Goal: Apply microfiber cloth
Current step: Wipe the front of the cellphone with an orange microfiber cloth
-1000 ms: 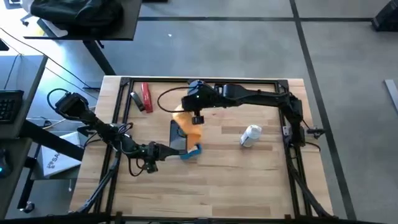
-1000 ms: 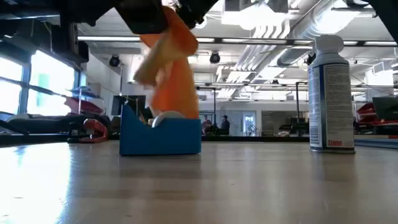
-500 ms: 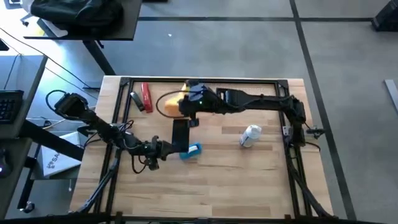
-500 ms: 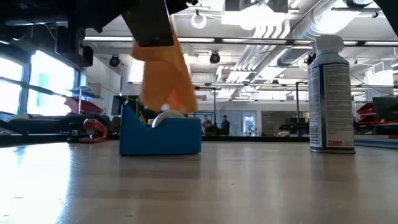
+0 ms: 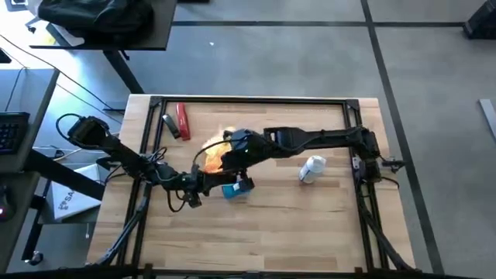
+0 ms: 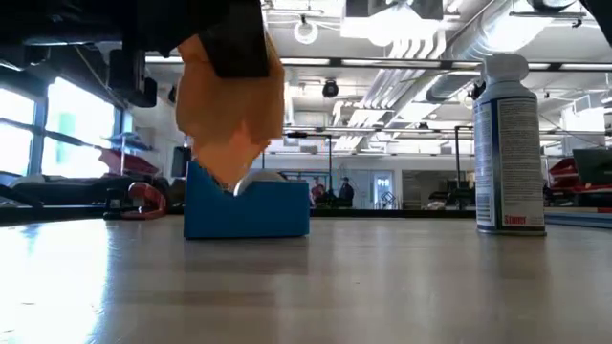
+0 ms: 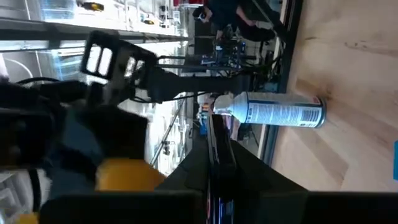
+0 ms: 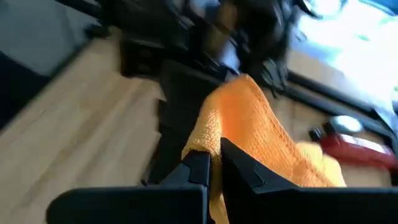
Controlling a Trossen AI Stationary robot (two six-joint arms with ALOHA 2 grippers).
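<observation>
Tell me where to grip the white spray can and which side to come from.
Grip the spray can around the middle of its round body, below the cap; in the low view it stands upright with straight sides. Come from the right arm's side, probably: that part of the table is bare, while the right gripper holds the microfiber cloth farther left.

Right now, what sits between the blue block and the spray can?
Nothing: in the low view, bare table runs from the blue block to the spray can.
</observation>
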